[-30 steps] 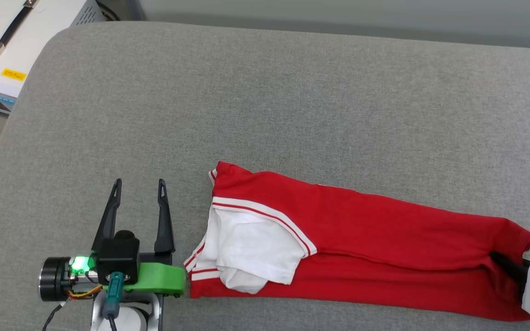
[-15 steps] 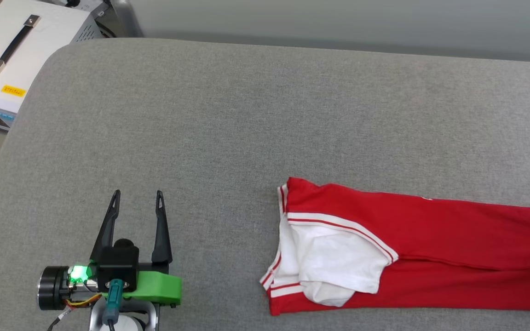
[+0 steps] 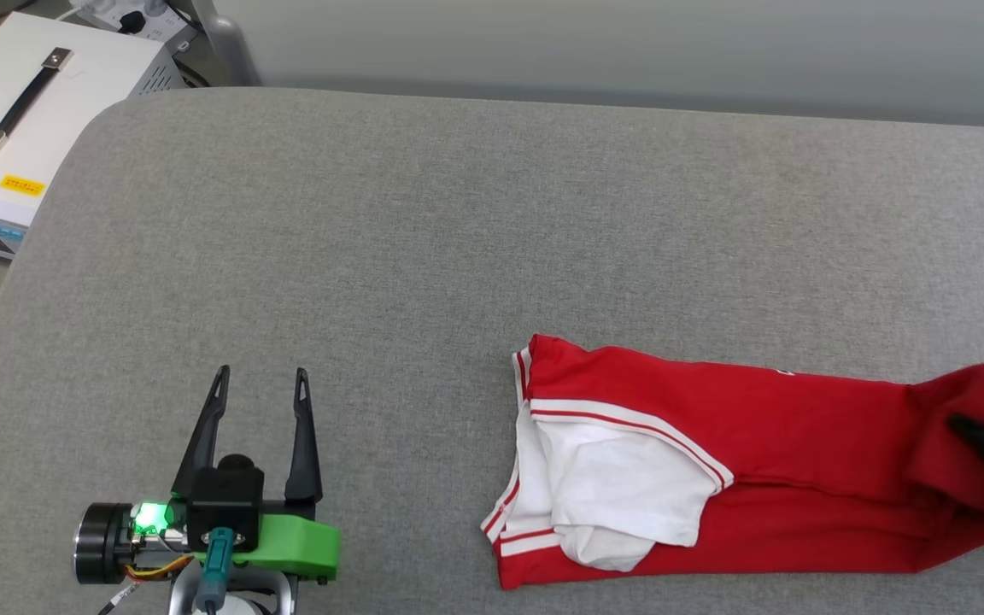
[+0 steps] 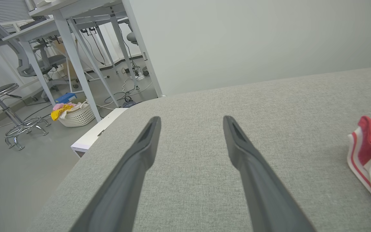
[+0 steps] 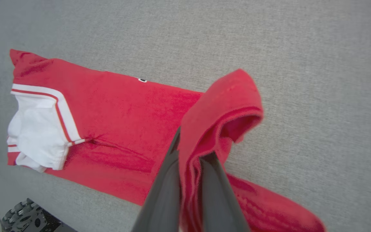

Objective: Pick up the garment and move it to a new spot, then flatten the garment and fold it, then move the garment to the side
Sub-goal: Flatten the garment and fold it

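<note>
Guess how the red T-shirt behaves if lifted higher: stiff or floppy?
Likely floppy: the garment drapes over the right gripper where pinched. Probably light: thin fabric, lying flat on the grey cushion. Loose white sleeve may unfold.

Head looks down; all views share garment (image 3: 799, 427)

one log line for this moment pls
phase: fold | right gripper: shut on garment, hem end raised | left gripper: open, empty, apart from garment | rest of garment: flat on gray padded surface
</note>
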Robot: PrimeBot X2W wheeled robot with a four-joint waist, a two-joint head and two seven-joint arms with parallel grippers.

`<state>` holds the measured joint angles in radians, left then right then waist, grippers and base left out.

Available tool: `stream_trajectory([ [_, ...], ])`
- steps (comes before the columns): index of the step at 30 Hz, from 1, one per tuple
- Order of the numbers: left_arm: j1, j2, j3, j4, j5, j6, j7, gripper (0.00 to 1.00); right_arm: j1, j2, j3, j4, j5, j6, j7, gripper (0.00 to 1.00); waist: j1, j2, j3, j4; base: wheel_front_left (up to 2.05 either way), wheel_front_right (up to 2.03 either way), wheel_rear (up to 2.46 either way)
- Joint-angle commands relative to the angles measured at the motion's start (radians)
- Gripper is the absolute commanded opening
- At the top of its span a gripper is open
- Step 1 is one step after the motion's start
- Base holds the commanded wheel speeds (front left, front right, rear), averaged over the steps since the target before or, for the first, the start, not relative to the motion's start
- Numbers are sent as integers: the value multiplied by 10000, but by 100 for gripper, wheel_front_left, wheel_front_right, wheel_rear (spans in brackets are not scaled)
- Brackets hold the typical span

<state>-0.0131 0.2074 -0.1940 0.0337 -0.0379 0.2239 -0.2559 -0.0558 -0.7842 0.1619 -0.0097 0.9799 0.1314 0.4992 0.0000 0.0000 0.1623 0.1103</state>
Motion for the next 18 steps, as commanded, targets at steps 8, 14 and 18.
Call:
stream_trajectory([
  [8, -168, -214, -104, 52, 211, -149, -59, 100, -891, 1353, 1401, -1042, -471, -7, 590, 0, 0, 0, 241, 191, 0, 0, 0],
  [14, -303, -268, -136, 82, 248, -171, -59, 100, -1826, 2160, 2799, -832, -1103, -7, 691, 0, 0, 0, 397, 342, 0, 0, 0],
  [18, -391, -299, -159, 102, 260, -185, -59, 100, -2670, 2613, 3795, -434, -1511, -7, 493, 0, 0, 0, 528, 406, 0, 0, 0],
])
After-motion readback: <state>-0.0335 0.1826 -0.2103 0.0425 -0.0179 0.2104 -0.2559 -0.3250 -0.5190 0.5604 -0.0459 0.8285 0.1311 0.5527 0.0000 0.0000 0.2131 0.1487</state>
